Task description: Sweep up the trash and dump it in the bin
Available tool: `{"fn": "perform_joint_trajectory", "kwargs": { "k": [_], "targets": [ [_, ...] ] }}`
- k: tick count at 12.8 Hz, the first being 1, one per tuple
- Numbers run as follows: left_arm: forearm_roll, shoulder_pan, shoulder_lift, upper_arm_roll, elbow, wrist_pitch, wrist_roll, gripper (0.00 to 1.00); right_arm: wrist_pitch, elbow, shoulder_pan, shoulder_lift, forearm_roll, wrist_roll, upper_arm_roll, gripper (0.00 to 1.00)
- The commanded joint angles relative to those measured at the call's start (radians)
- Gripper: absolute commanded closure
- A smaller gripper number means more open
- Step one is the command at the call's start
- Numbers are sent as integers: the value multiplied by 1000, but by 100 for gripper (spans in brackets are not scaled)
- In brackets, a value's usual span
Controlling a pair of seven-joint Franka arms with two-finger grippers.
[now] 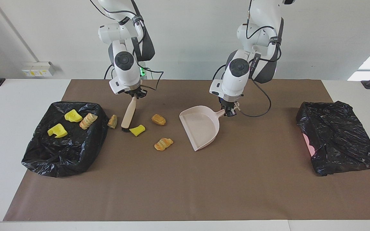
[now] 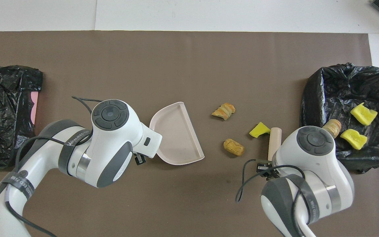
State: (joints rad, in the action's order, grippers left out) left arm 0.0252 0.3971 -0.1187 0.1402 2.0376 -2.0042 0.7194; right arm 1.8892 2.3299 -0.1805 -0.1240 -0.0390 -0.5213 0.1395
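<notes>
Four scraps loose on the mat: yellow wedge (image 1: 137,130) touching the bristle end of the brush (image 1: 128,114), tan chunk (image 1: 158,119) and striped chunk (image 1: 163,144) between brush and dustpan (image 1: 201,127), one more chunk (image 1: 112,121) stranded between brush and bin (image 1: 63,138), on the wrong side for a sweep toward the pan. Three further scraps already in that bin.

Likely trouble: wedge skidding past the pan lip, light and springy; chunks rolling sideways off the bristles; stray chunk missed altogether; pan riding up if not pressed flat.

Right gripper (image 1: 137,93) clamped on the brush handle, just above the wedge. Left gripper (image 1: 229,112) clamped on the pan handle, mouth facing the scraps, well apart from them.
</notes>
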Motion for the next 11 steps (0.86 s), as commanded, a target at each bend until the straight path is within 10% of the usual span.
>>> {"fn": "perform_joint_trajectory", "kwargs": {
  "k": [1,6,11],
  "targets": [
    [10,20,30,-14,38,-28,-18,100,-86,-143,-28,61,-30,-2,2,100],
    [10,34,31,-14,38,-25,-35,100,-199,-185,7,55,112,-118,-6,100],
    [10,34,31,-14,38,-24,-37,100,-219,-20,73,-58,99,-158,-1,100]
  ]
}}
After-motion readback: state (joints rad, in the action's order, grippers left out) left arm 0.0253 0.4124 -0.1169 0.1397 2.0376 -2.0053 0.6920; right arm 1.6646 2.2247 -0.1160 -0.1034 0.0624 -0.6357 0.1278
